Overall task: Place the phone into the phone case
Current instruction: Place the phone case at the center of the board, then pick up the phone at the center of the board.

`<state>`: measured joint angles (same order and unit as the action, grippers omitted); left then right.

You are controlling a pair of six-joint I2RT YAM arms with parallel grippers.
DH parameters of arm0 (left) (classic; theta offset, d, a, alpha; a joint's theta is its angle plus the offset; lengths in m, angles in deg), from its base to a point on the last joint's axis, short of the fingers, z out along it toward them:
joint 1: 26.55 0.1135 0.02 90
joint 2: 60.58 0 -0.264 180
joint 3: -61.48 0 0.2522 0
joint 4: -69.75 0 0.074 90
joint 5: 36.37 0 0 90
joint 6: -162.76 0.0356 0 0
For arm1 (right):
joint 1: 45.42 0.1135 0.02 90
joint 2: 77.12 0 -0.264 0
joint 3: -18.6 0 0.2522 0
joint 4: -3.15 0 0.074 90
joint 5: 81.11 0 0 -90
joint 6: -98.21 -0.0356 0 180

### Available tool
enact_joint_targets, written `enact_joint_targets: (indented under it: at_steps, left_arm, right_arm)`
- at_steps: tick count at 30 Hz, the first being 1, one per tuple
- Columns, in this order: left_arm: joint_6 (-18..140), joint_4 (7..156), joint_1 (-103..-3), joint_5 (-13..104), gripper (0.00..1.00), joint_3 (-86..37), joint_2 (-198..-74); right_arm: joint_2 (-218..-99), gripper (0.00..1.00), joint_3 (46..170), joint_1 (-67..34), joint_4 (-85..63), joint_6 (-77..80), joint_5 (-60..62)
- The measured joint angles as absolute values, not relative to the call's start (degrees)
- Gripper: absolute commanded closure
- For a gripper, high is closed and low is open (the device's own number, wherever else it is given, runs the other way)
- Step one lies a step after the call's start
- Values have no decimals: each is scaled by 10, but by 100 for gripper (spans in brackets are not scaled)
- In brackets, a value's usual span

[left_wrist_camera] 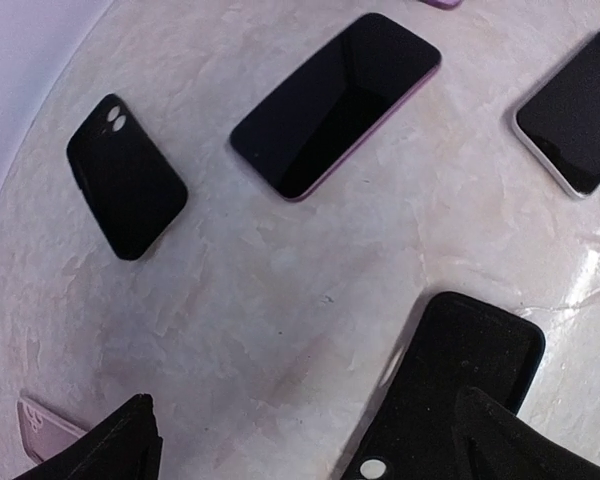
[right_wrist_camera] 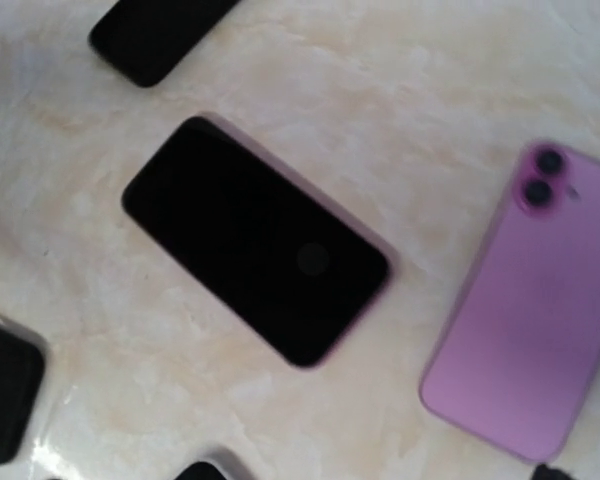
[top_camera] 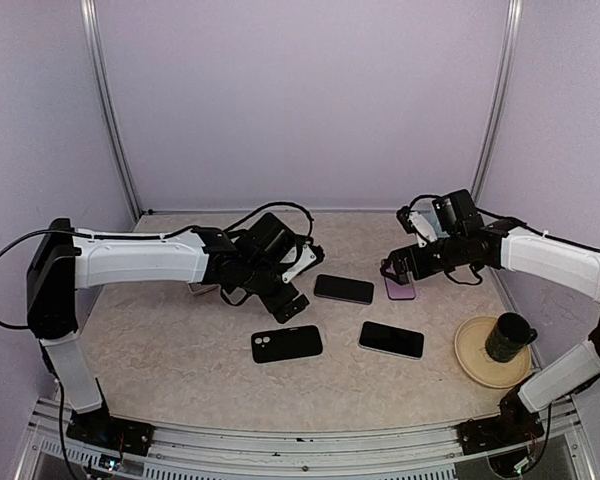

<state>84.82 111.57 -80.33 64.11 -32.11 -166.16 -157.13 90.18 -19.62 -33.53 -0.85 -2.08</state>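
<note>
My left gripper [top_camera: 285, 272] hangs open just above the table, its fingers [left_wrist_camera: 100, 445] wide apart with bare table between them. A black phone case [left_wrist_camera: 460, 375] lies flat under its right finger, also seen from above [top_camera: 291, 305]. A phone with a dark screen and pink edge [top_camera: 343, 289] [left_wrist_camera: 335, 105] [right_wrist_camera: 255, 240] lies mid-table. A second black case [top_camera: 286, 343] [left_wrist_camera: 125, 190] lies back up, and a white-edged phone [top_camera: 391, 340] [left_wrist_camera: 575, 115] lies nearby. My right gripper [top_camera: 398, 275] is open over a purple phone [top_camera: 401, 290] [right_wrist_camera: 525, 340] and holds nothing.
A beige plate [top_camera: 475, 365] with a black cup [top_camera: 507, 336] stands at the right front. A pale pink case corner [left_wrist_camera: 45, 430] peeks out under my left arm. Purple walls and metal posts enclose the table.
</note>
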Motion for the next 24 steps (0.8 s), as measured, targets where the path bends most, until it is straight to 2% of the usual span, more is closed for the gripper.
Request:
enact_joint_targets:
  at_steps: [11, 24]
  left_arm:
    - [604, 1046, -803, 708, 1, -149, -1527]
    - [442, 1005, -803, 741, 1, -75, -1350]
  right_arm:
    - [-1686, 0, 975, -136, -352, 169, -21]
    - [-1809, 0, 1071, -121, -367, 328, -43]
